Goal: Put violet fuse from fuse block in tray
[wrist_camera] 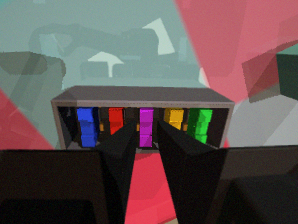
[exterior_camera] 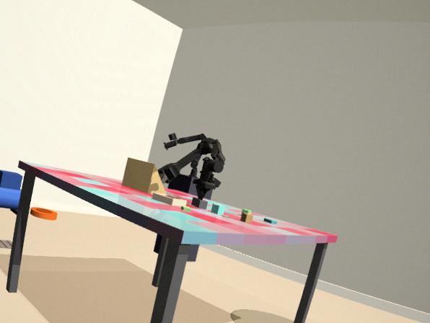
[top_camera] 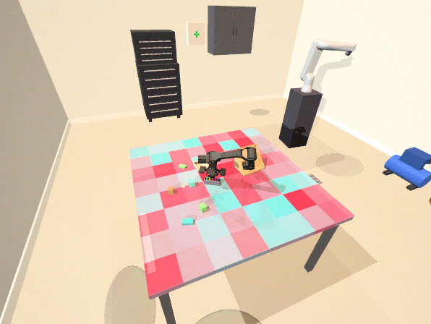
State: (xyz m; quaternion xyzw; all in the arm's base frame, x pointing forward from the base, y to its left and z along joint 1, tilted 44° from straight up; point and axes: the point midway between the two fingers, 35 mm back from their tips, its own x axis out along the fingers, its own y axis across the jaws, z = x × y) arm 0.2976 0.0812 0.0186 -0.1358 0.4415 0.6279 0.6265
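Observation:
The grey fuse block (top_camera: pixel 212 182) (exterior_camera: pixel 199 203) (wrist_camera: pixel 145 95) stands on the table. In the wrist view it holds a blue, a red, a violet, a yellow and a green fuse in a row. The violet fuse (wrist_camera: pixel 146 114) is the middle one, seated in the block. My gripper (top_camera: pixel 212 176) (exterior_camera: pixel 201 198) (wrist_camera: pixel 146 126) points down close over the block. It is open by a narrow gap, with nothing held. In the wrist view its fingertips show on either side of the violet fuse; their exact height is unclear. The beige tray (top_camera: pixel 197 167) (exterior_camera: pixel 180 202) lies beside the block, partly hidden by the arm in the top view.
A wooden wedge (top_camera: pixel 259 165) (exterior_camera: pixel 138 175) stands beyond the tray. A teal cube (top_camera: pixel 191 183) (exterior_camera: pixel 218 208) is near the block. A brown cube (top_camera: pixel 171 190) (exterior_camera: pixel 247 218), a green cube (top_camera: pixel 202 207) and a flat teal piece (top_camera: pixel 187 221) lie farther out. A flat green piece (top_camera: pixel 182 166) (exterior_camera: pixel 185 208) lies near the tray.

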